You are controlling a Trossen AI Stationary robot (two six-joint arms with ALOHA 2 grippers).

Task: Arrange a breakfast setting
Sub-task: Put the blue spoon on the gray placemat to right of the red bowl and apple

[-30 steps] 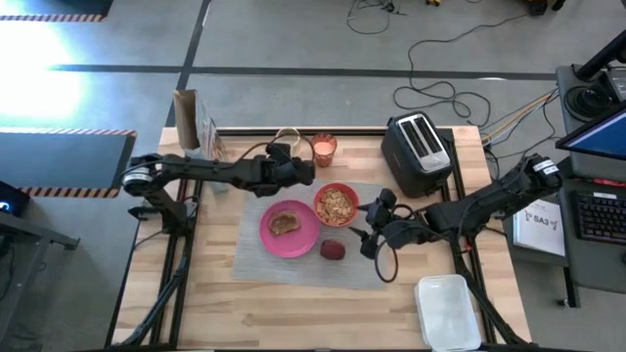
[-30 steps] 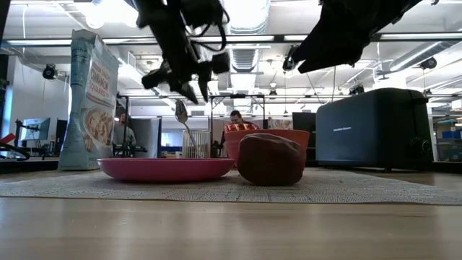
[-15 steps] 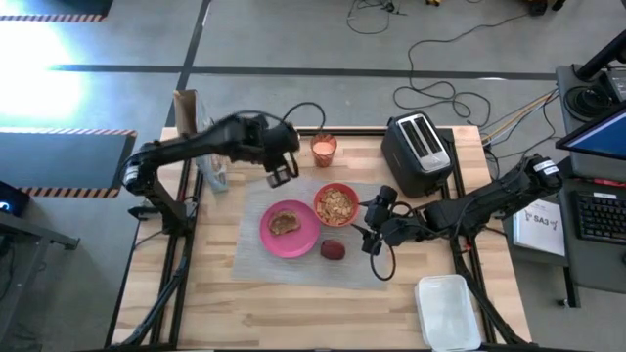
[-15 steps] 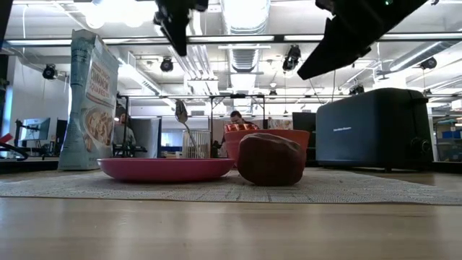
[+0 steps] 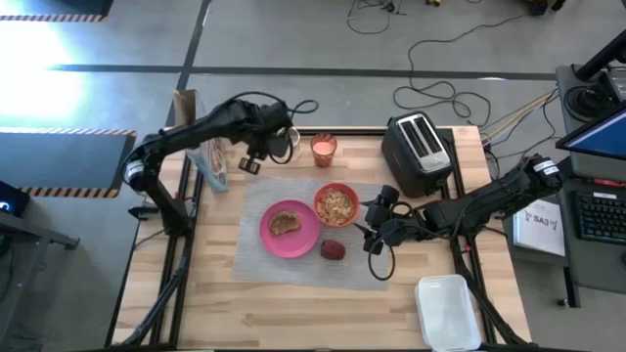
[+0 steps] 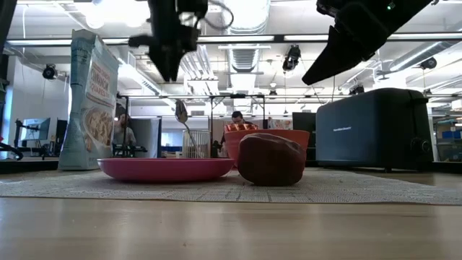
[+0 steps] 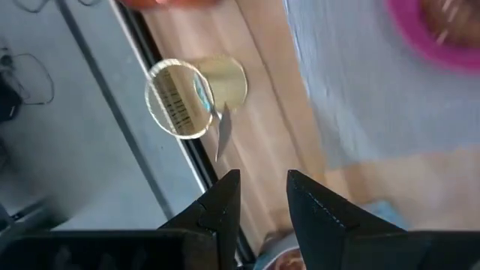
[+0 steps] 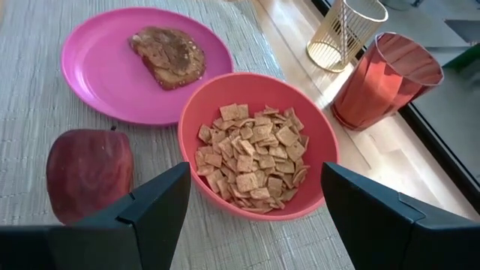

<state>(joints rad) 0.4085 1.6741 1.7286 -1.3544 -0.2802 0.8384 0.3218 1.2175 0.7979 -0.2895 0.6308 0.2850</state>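
left fingers (image 7: 259, 196) stand narrowly apart, empty, above the spoon (image 7: 223, 131); right fingers (image 8: 247, 217) wide, empty.

From table height, my pink plate (image 6: 164, 169) hides the toast completely. The red bowl (image 6: 268, 137) sits mostly behind that dark red item (image 6: 270, 159). On my left wrist feed, the orange drink (image 7: 169, 2) is cut off at the edge, blurred.

Bright overhead ceiling lights (image 6: 245, 14) w/ glare, window glare on floor (image 5: 39, 59); left wrist view motion-blurred.
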